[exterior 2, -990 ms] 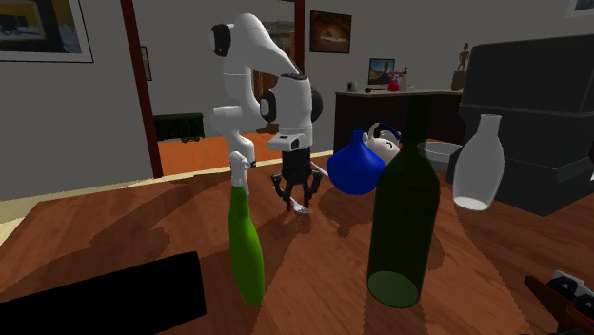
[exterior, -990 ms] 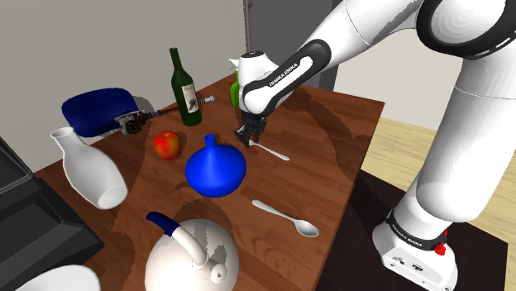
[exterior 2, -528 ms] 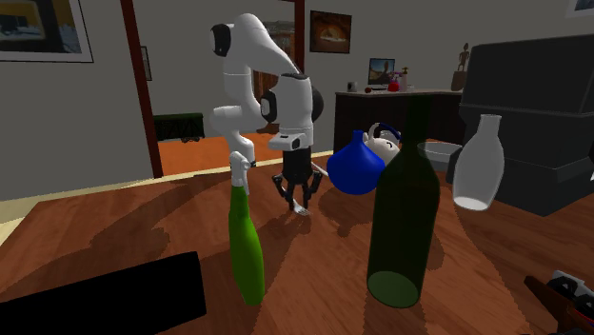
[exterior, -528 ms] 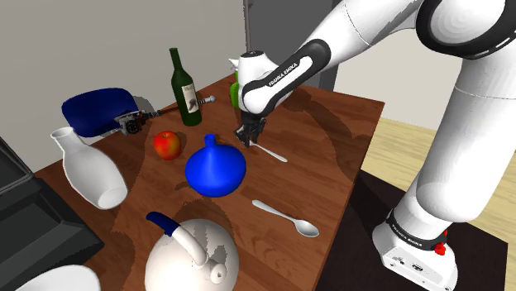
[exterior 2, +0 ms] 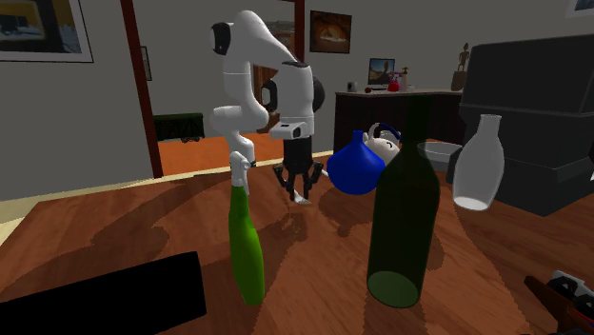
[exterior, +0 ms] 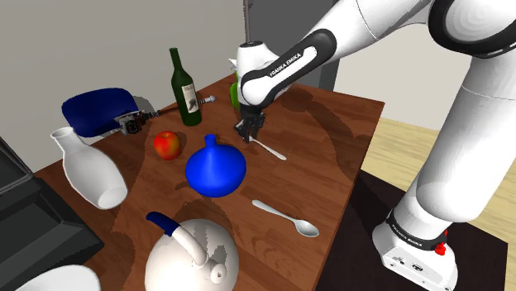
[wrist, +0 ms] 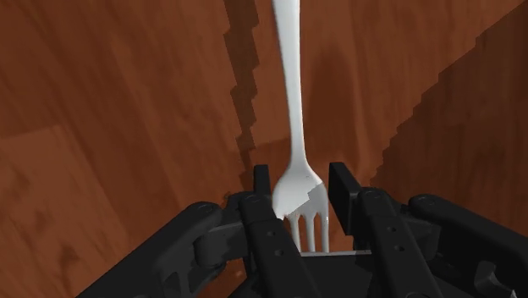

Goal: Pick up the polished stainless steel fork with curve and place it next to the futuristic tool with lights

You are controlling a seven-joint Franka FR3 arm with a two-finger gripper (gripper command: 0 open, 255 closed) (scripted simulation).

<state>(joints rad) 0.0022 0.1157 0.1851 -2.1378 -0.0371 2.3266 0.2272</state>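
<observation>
My black gripper (exterior: pixel 248 132) is shut on the tine end of a pale, glossy fork (exterior: pixel 269 150). The fork hangs just above the brown table (exterior: pixel 331 140), its handle slanting away from the fingers. In the wrist view the fork (wrist: pixel 292 127) sits clasped between both fingertips (wrist: pixel 261 182), with the gripper (wrist: pixel 300 193) over bare wood. The second exterior view shows the gripper (exterior 2: pixel 297 190) with the fork (exterior 2: pixel 303 200) raised off the table. The tool with lights (exterior: pixel 132 122), a grey and black gadget, lies beside a blue bowl (exterior: pixel 97 110), far toward the shoulder view's left of the gripper.
A blue vase (exterior: pixel 215 168) stands just in front of the gripper and a light green bottle (exterior: pixel 236 89) just behind it. A dark green bottle (exterior: pixel 183 87), an apple (exterior: pixel 167 145), a white jug (exterior: pixel 89 169), a white kettle (exterior: pixel 192 260) and a spoon (exterior: pixel 285 217) share the table.
The fingers closed on the fork's tine end. The hand then rose a little, taking the fork off the table.
</observation>
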